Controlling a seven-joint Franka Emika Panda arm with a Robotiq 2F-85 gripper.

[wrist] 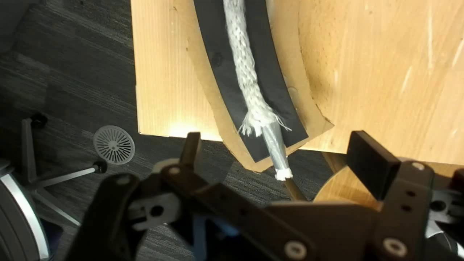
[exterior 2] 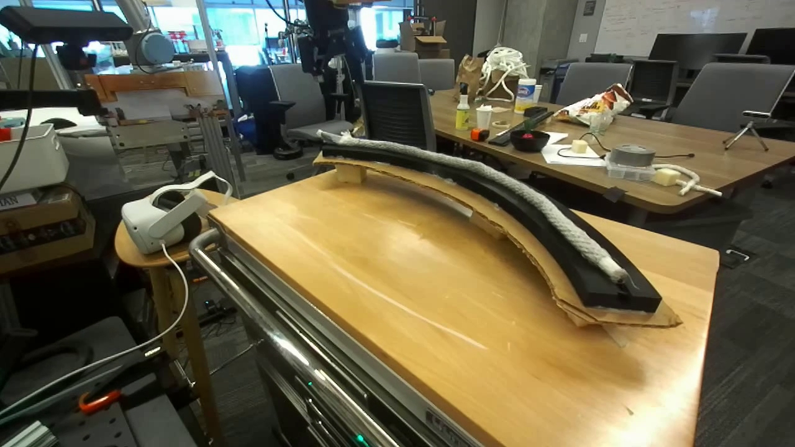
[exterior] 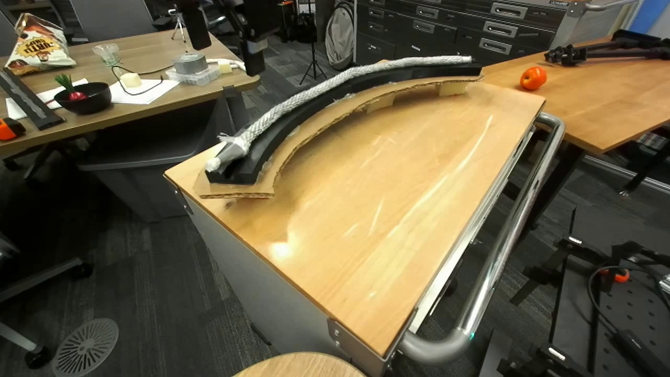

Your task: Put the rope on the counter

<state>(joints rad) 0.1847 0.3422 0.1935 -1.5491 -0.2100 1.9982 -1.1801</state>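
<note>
Reading your hand [wrist: 281, 155] as released: fingers [wrist: 371, 165] wide apart. In both exterior views it hangs above one end of the rope [exterior: 358, 72], clear of the cord; in the wrist view that end shows between the fingers.

Rope position: one long curve along the black channel [exterior: 314, 109], which sits on a cardboard strip [exterior: 293, 145], itself propped over the desk [exterior: 398, 183]; a pale block [exterior 2: 351, 175] shows beneath the cardboard. On your hand's side the braid is frayed, and a grey wrapped tip, white at its extremity, overhangs the channel. The plain end [exterior 2: 612, 268] rests on the channel, in an exterior view just short of the channel's end.

Surroundings, for your record: a silver rail [exterior: 487, 280] along the desk's edge, across from the channel. Beside the desk, a stool [exterior 2: 133, 257] carries a white headset [exterior 2: 152, 223]. Beyond the desk's far corner you can log a round red-orange object [exterior: 534, 78]. Well apart stands a cluttered desk [exterior 2: 739, 164] with a black bowl [exterior 2: 529, 141], a grey roll [exterior 2: 632, 155] and a snack bag [exterior 2: 593, 110].
</note>
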